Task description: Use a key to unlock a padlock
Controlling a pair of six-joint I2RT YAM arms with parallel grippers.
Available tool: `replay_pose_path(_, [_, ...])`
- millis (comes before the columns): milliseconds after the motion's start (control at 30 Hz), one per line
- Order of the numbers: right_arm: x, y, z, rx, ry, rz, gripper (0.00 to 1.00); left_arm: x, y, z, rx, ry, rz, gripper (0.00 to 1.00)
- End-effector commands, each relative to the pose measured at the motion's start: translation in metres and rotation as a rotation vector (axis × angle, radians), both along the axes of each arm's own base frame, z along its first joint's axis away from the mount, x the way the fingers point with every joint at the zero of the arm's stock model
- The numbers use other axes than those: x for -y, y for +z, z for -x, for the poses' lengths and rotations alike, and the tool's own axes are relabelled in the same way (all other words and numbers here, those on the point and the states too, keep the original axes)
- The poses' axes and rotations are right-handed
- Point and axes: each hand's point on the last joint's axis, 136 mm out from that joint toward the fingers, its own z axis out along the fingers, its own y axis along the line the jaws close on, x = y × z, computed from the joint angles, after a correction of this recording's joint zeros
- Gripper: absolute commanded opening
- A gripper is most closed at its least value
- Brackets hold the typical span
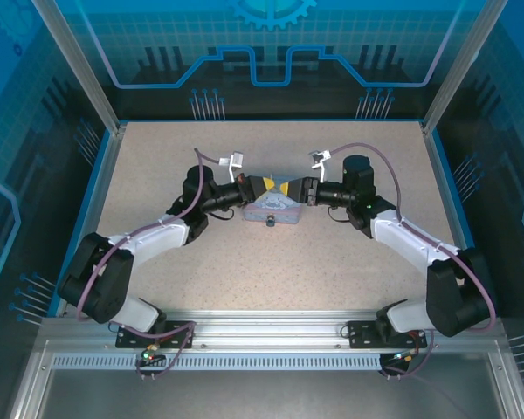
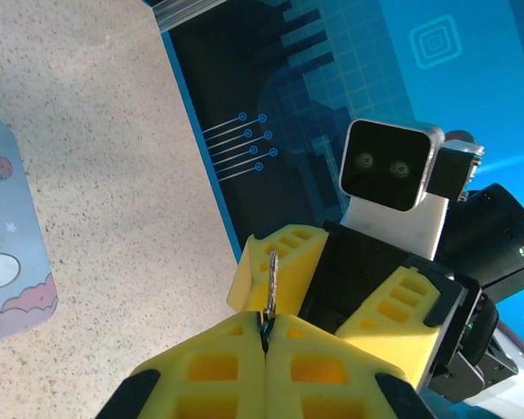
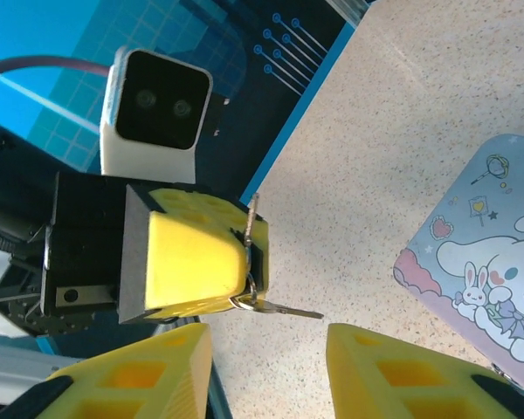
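Left hand (image 2: 264, 326) pinches key (image 2: 272, 278), seemingly over box (image 1: 279, 214) edge.

Left gripper (image 1: 275, 187) and right gripper (image 1: 294, 188) meet tip to tip over the tin box (image 1: 275, 211), which lies mid-tabletop (image 1: 332, 262); the key (image 2: 272, 278) sits between the left jaws, projecting toward the right gripper; the padlock (image 1: 271, 221) is at the box's near edge

Yellow jaws over a speckled beige desk (image 1: 332, 262)
Pale blue tin (image 3: 493, 262) with white cartoon rabbit; grey metal key (image 2: 272, 279).
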Motion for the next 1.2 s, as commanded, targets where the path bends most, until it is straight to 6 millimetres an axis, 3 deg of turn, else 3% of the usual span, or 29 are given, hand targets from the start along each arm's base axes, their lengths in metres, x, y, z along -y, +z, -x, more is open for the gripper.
replay_pose_path(0, [-0.004, 0.018, 0.007, 0.127, 0.051, -0.004, 0.45, 0.007, 0.004, -0.002, -0.022, 0.0, 0.036, 0.0])
replay_pose_path(167, [-0.006, 0.016, 0.006, 0.14, 0.07, 0.011, 0.56, 0.014, 0.006, -0.001, -0.043, -0.017, 0.061, 0.0])
replay_pose_path(467, [-0.017, 0.002, 0.004, 0.106, 0.115, 0.001, 0.55, 0.017, 0.008, -0.005, -0.063, -0.009, 0.083, 0.0])
replay_pose_path(600, [-0.022, 0.003, 0.009, 0.113, 0.133, -0.002, 0.47, 0.017, 0.006, -0.007, -0.075, -0.004, 0.087, 0.0])
replay_pose_path(800, [-0.021, 0.002, 0.013, 0.113, 0.135, 0.01, 0.26, 0.016, 0.004, -0.01, -0.081, 0.01, 0.081, 0.0])
replay_pose_path(1000, [-0.021, -0.003, 0.011, 0.095, 0.129, 0.02, 0.22, 0.017, 0.003, -0.011, -0.085, 0.015, 0.082, 0.0])
replay_pose_path(1167, [-0.023, -0.005, 0.009, 0.079, 0.124, 0.016, 0.08, 0.016, 0.004, -0.011, -0.083, 0.021, 0.077, 0.0])
